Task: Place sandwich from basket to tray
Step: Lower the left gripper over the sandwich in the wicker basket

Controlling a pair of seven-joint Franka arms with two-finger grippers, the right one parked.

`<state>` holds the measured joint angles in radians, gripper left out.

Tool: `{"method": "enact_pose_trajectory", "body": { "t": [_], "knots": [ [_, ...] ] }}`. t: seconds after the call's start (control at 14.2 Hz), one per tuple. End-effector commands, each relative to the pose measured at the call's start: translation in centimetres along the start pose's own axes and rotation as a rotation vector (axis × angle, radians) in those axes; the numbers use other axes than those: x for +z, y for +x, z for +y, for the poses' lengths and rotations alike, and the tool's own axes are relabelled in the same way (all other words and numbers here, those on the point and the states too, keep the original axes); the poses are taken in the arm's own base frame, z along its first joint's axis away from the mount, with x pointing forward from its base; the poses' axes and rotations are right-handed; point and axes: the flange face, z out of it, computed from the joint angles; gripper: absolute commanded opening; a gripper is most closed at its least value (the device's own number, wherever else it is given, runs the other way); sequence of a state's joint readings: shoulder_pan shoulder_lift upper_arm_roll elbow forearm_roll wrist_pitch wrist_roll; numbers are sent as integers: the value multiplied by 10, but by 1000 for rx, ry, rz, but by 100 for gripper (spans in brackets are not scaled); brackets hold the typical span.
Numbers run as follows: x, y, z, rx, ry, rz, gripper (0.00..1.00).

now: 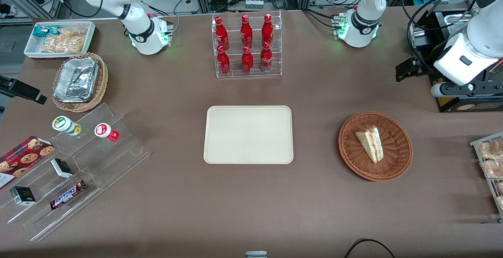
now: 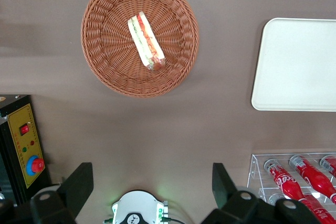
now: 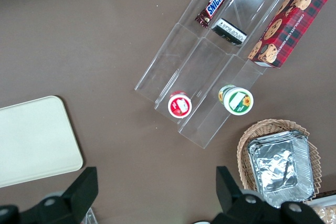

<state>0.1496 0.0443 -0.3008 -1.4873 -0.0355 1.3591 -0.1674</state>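
The sandwich (image 1: 370, 143), a pale bread wedge with red and green filling, lies in the round reddish-brown wicker basket (image 1: 397, 160). The cream tray (image 1: 248, 134) lies bare mid-table, beside the basket toward the parked arm's end. My left gripper (image 1: 408, 69) hangs high over the table, farther from the front camera than the basket and apart from it. It is open and empty. The left wrist view looks down past the spread fingers (image 2: 79, 182) of the gripper (image 2: 151, 174) onto the sandwich (image 2: 147, 41), the basket (image 2: 105, 51) and the tray (image 2: 296, 66). The right wrist view shows a tray corner (image 3: 31, 140).
A clear rack of red bottles (image 1: 246, 46) stands farther from the front camera than the tray. A black control box (image 1: 463, 101) and a wire rack of bagged snacks (image 1: 491, 163) sit at the working arm's end. Acrylic steps with snacks (image 1: 78, 163) and a foil-filled tan basket (image 1: 80, 81) sit at the parked arm's end.
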Motion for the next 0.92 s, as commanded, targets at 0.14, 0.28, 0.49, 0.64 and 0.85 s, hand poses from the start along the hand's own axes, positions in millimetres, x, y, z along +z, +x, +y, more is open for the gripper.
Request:
{"method": "enact_pose_trajectory", "body": {
  "t": [0.14, 0.28, 0.49, 0.64, 0.85],
  "knots": [
    [1, -3, -1, -8, 23, 4, 100],
    [30, 8, -4, -16, 48, -21, 100],
    [130, 37, -21, -32, 90, 23, 100],
    [187, 55, -32, -130, 63, 91, 100],
    [247, 85, -37, -398, 21, 77, 100]
  ]
}}
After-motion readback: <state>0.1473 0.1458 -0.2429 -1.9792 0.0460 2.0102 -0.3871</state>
